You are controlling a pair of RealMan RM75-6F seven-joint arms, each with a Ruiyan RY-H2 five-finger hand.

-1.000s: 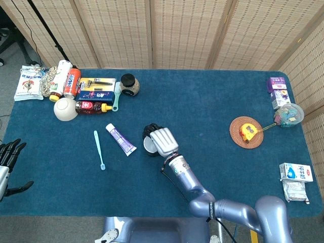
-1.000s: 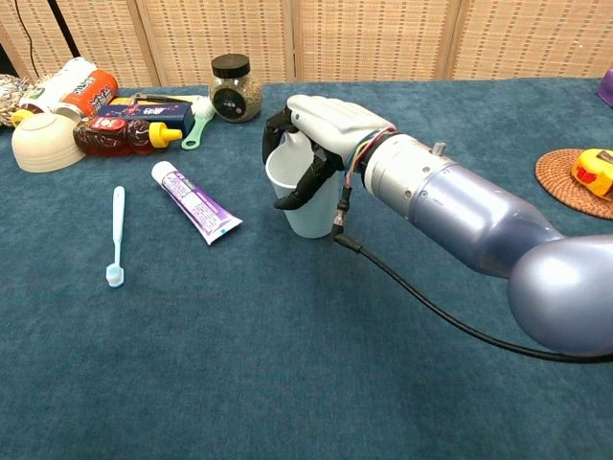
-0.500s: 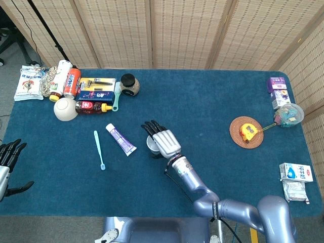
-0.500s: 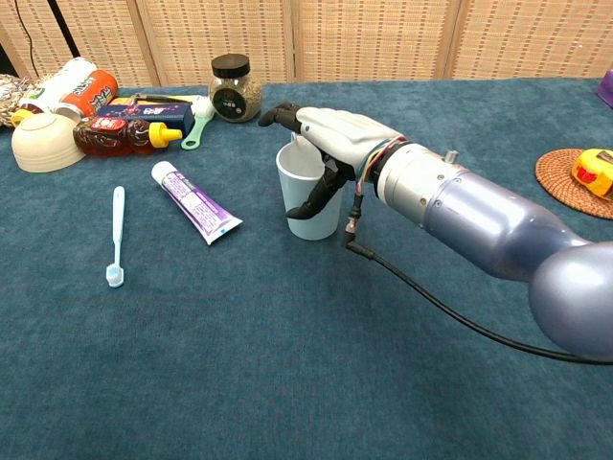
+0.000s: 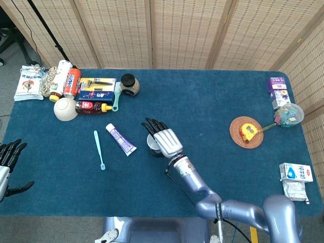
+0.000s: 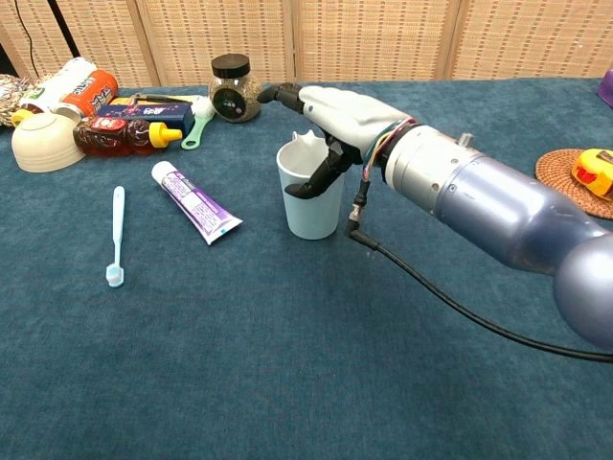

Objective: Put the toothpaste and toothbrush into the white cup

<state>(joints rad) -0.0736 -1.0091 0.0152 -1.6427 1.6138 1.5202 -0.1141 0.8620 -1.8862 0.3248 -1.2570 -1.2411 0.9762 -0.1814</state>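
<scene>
Hovering over white cup [image 6: 309,196]: right robot hand [image 6: 330,120], fingers spread, holding nothing.

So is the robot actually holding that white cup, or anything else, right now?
Nothing is held. The right hand hovers open over the white cup, fingers spread; the left hand is open at the table's edge.

One white cup [image 6: 310,200] stands on the table [image 5: 202,111], and everything else is counted outward from it. To its left lie one toothpaste tube [image 5: 121,139] and one toothbrush [image 5: 98,150]. Farther left and behind sit one bowl [image 5: 65,109], one lidded jar [image 5: 129,84] and one can and two bottles on their sides (other packets there are too small to count). Right of the cup rests one woven coaster [image 5: 246,132].
</scene>
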